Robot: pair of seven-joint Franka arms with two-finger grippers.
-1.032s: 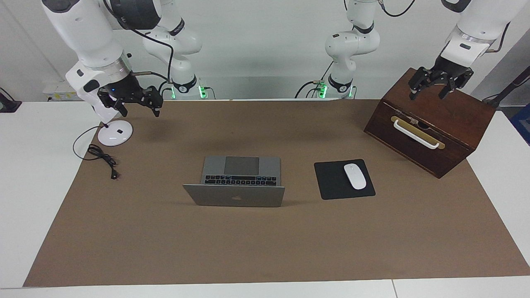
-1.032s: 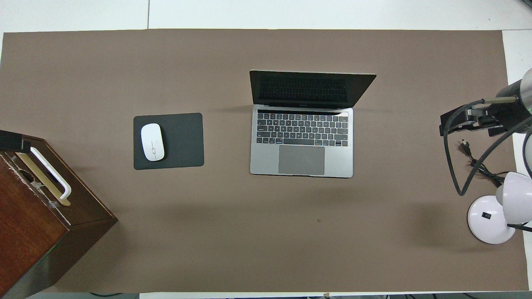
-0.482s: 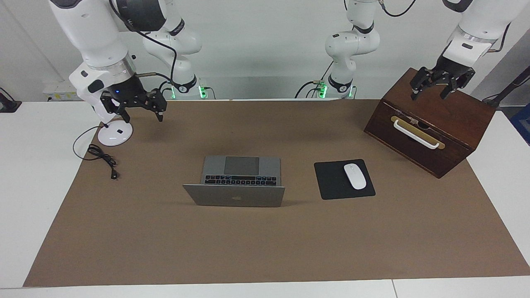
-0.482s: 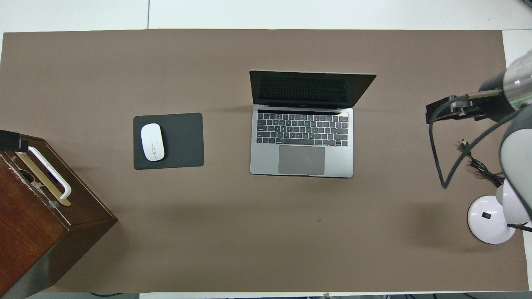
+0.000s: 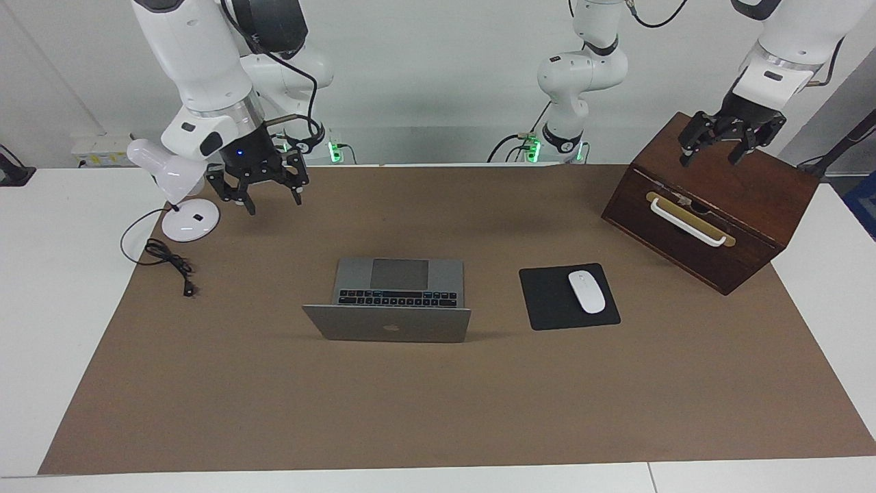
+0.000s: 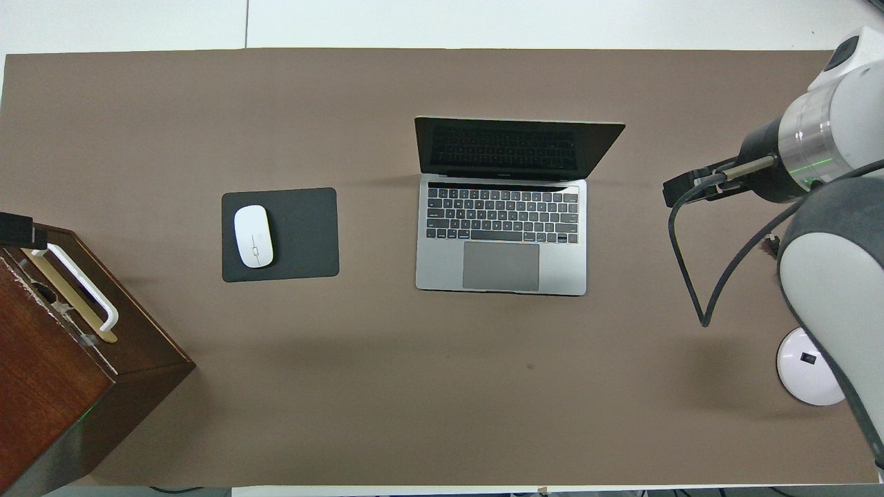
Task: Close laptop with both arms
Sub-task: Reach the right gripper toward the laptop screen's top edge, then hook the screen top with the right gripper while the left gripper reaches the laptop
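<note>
The silver-grey laptop stands open in the middle of the brown mat, its keyboard toward the robots and its lid with the logo upright. In the overhead view its dark screen and keys show. My right gripper hangs open and empty over the mat beside the lamp base, apart from the laptop. My left gripper hangs open and empty over the top of the wooden box. The right arm's wrist shows in the overhead view.
A black mouse pad with a white mouse lies beside the laptop toward the left arm's end. A dark wooden box with a white handle stands at that end. A white lamp base and a black cable lie at the right arm's end.
The right arm has swung in from the table's end toward the middle, and its gripper has turned to point down. The left gripper has barely moved. The laptop is unchanged.
</note>
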